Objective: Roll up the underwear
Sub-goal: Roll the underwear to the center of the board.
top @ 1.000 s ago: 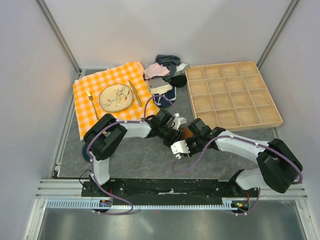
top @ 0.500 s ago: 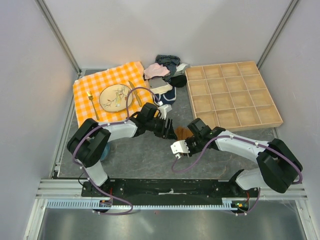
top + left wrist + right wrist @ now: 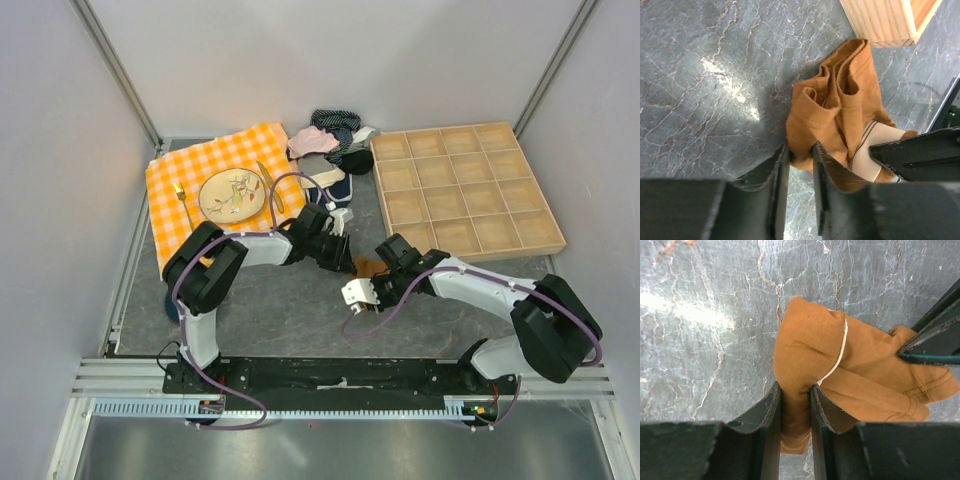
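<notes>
The underwear [image 3: 367, 266], rust-brown with a cream waistband, lies crumpled on the grey table between both grippers, just in front of the wooden tray's near corner. In the left wrist view my left gripper [image 3: 801, 150] has its narrow jaws pinching the near edge of the underwear [image 3: 840, 100], with bare table showing further back in the gap. My right gripper [image 3: 796, 390] is shut on a thick fold of the underwear [image 3: 865, 360] from the opposite side. From above, the left gripper [image 3: 348, 263] and right gripper [image 3: 378, 272] nearly meet over the garment.
A wooden tray [image 3: 465, 190] of compartments stands at the back right, its corner [image 3: 885, 20] close to the garment. A pile of other clothes [image 3: 330, 150] lies behind. An orange checked cloth [image 3: 170, 180] with plate, fork and knife is at the left.
The left gripper drew back to the left and widened, then returned to the underwear and narrowed on its edge. The right gripper kept its hold and barely moved.
</notes>
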`<state>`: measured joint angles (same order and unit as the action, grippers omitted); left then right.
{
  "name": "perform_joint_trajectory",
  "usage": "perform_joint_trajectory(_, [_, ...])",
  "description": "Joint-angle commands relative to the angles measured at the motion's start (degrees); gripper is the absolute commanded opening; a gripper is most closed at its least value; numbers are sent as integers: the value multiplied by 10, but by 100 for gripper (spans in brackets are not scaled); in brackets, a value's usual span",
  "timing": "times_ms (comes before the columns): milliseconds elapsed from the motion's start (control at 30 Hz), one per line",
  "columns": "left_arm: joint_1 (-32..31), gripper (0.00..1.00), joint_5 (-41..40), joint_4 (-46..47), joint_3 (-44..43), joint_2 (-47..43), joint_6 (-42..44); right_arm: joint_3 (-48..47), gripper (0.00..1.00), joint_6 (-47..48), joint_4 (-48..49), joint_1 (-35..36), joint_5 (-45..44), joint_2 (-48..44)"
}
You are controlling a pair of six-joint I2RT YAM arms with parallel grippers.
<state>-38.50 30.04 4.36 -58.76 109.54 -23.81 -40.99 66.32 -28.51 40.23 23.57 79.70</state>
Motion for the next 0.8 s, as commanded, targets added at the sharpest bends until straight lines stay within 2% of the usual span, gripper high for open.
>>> perform_joint_trajectory(0, [-3,16,-27,-1,6,5,10,-22,18,-13,-87,-28,67,27])
perform_joint_trajectory(67, [-2,2,-32,9,24,-2,9,-37,18,-8,-102,-41,82,36])
perform_joint_trajectory(300, [-2,2,-39,72,112,-64,-32,-97,17,21,-192,-81,144,106])
perform_joint_trajectory(367, [-2,2,-39,86,137,-80,-42,-130,17,33,-220,-82,165,149])
perform_joint_trajectory(467, [-2,14,-47,112,166,-111,-63,-193,17,53,-295,-91,195,224])
perform_joint_trajectory(500, [-2,23,-50,117,172,-128,-70,-207,17,61,-321,-95,200,254])
perform_joint_trajectory(600, [-1,38,-77,133,193,-158,-75,-241,17,69,-347,-102,210,290])
perform_joint_trajectory(700, [-1,46,-126,160,230,-216,-65,-260,17,72,-369,-103,214,315])
perform_joint_trajectory(767, [-1,48,-149,201,271,-269,-51,-269,17,78,-378,-103,217,326])
